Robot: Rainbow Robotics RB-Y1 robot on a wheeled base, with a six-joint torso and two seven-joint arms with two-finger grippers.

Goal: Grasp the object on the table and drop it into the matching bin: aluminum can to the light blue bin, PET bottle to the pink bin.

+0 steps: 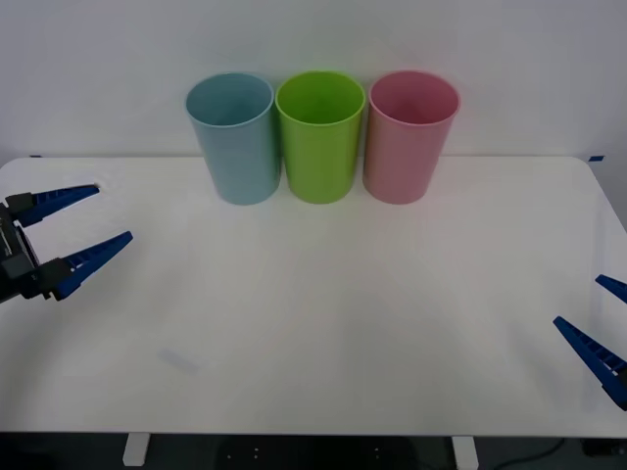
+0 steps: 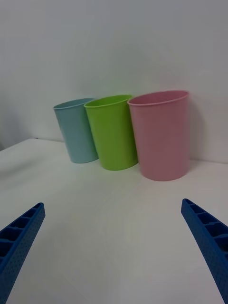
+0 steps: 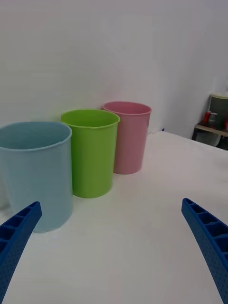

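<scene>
Three bins stand in a row at the back of the white table (image 1: pixel 323 313): the light blue bin (image 1: pixel 233 137) (image 2: pixel 76 130) (image 3: pixel 35 171) on the left and the pink bin (image 1: pixel 409 135) (image 2: pixel 161 135) (image 3: pixel 127 137) on the right. My left gripper (image 1: pixel 114 211) (image 3: pixel 111 203) hovers open over the table's left side, facing the bins, with nothing between its fingers. My right gripper (image 1: pixel 578 300) (image 2: pixel 112 203) is open and holds nothing at the table's right front edge. The object, the aluminum can and the PET bottle are out of view.
A green bin (image 1: pixel 319 135) (image 2: pixel 111 133) (image 3: pixel 90 152) stands between the other two, almost touching them. A white wall rises right behind the row. In the left wrist view a small shelf with red items (image 3: pixel 213 118) shows beyond the table's far end.
</scene>
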